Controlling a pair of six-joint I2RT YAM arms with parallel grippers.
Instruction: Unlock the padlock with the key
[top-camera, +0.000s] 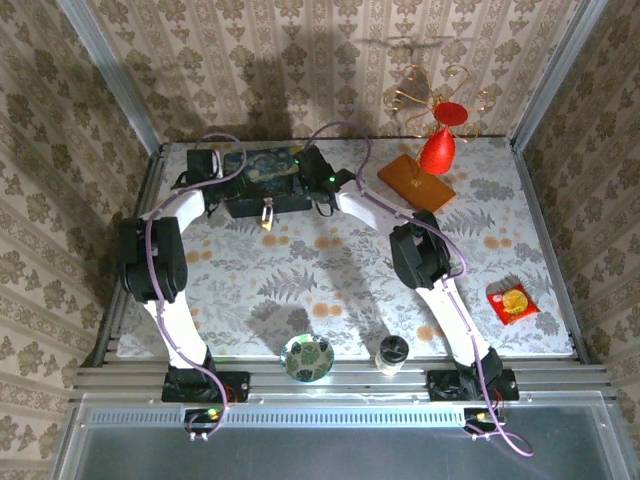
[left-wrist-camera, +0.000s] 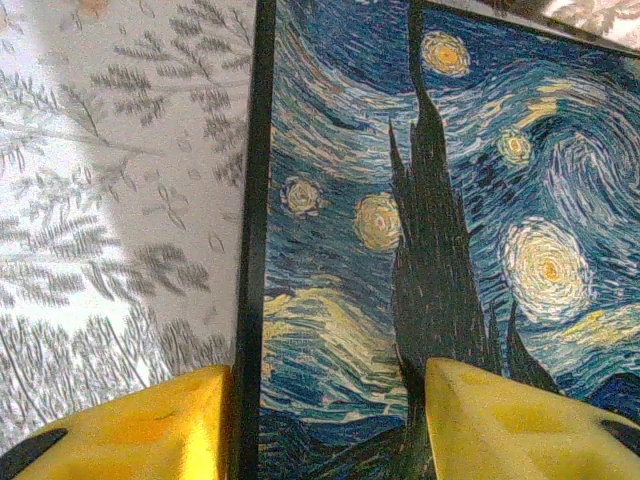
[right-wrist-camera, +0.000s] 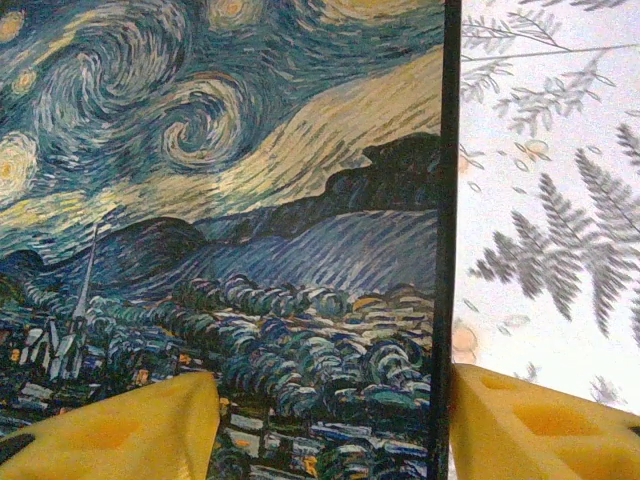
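Plainly, the padlock (top-camera: 268, 214) hangs at the 6 o'clock face of the painted box (top-camera: 262, 172), a small brass-coloured thing against the box front. The left gripper (left-wrist-camera: 328, 372) sits at the box's 9 o'clock edge, so the padlock lies toward its 4 o'clock, near but apart. The right gripper (right-wrist-camera: 335, 378) sits at the 3 o'clock edge, with the padlock toward its 7 o'clock. Each gripper stands released, its yellow fingers (left-wrist-camera: 150, 430) spread to either side of the box's black rim (one finger over the swirled blue lid, the other over the cloth), clamping nothing.

The tablecloth (top-camera: 330, 285) is pale with grey ferns and orange blossoms. A metal rail (top-camera: 340, 378) runs along the near side, and beige patterned wallpaper (top-camera: 300, 60) closes in three sides.

The box lid is down. Around 6 o'clock on the table, by the rail, stand a round leaf-patterned dish (top-camera: 307, 357) and a small cup (top-camera: 392, 352) with a dark top (what either holds cannot be told). At 4 o'clock lies a red packet (top-camera: 511, 303) holding a gold disc. At 1 o'clock a red cone (top-camera: 437, 150) with gold wire stands on a wooden board (top-camera: 414, 181).
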